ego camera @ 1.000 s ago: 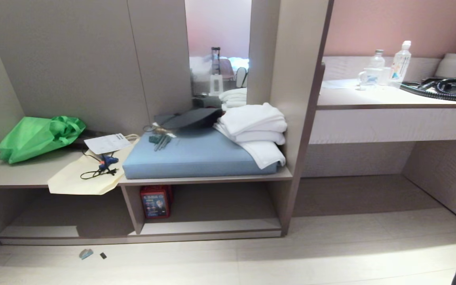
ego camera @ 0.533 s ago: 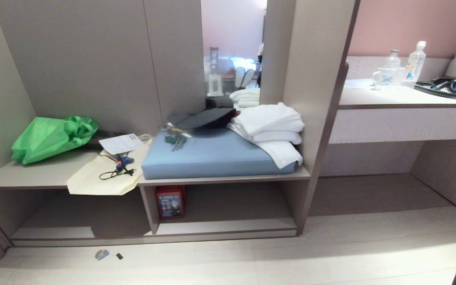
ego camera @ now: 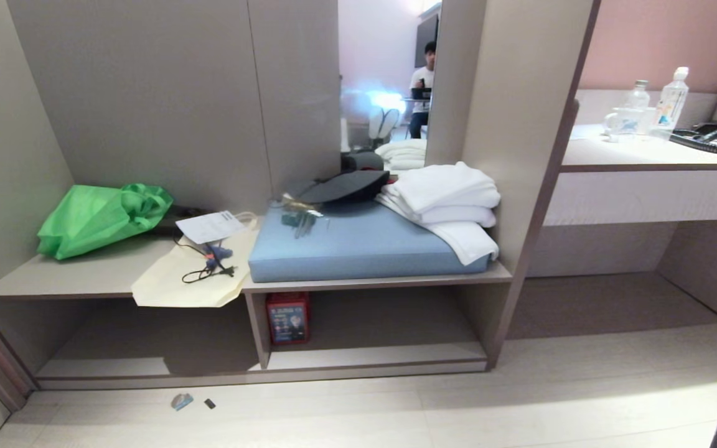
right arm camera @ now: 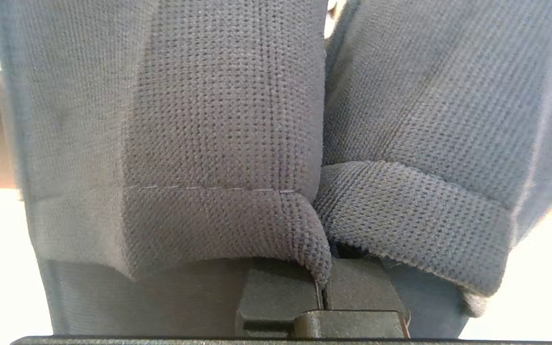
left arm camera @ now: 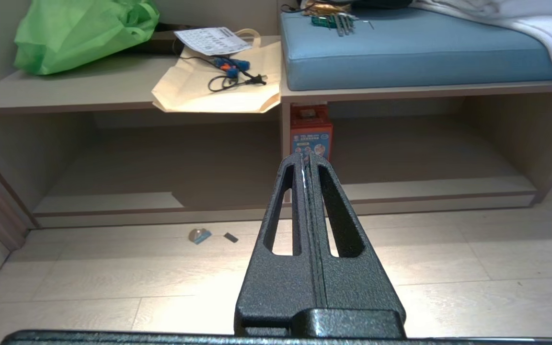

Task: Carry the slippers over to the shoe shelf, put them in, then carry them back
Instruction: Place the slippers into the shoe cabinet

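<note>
You won't find any wording you can read here: print on the white paper sheet [left arm camera: 212,40], the small red box's label [left arm camera: 310,142] and the clear plastic bottle's label [ego camera: 667,106] is too small.
</note>
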